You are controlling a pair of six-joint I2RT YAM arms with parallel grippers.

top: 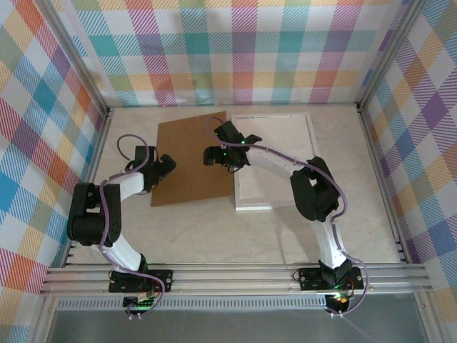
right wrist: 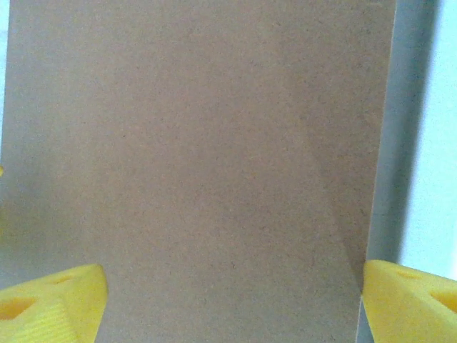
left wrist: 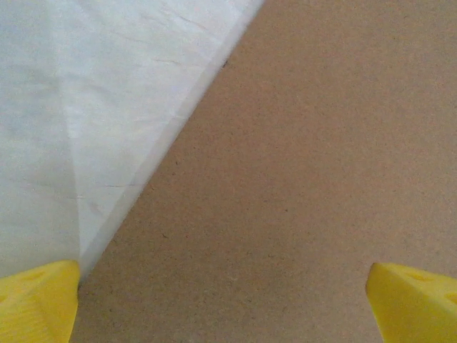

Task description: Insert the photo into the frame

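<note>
The frame (top: 271, 206), white-bordered, lies flat right of centre. A plain brown backing board (top: 189, 146) lies beside it on the left, slightly skewed, its right edge at the frame's left side. The photo is hidden. My left gripper (top: 166, 170) hovers open over the board's left edge; in the left wrist view its yellow fingertips (left wrist: 36, 300) straddle bare board (left wrist: 300, 179) with nothing between them. My right gripper (top: 213, 155) is open above the board's right part, and its yellow fingertips (right wrist: 50, 304) sit wide apart over the board (right wrist: 200, 143).
The pale tabletop (top: 214, 236) is walled by checked panels on three sides, with a metal rail (top: 235, 275) along the near edge. The right arm (top: 285, 171) stretches across the frame.
</note>
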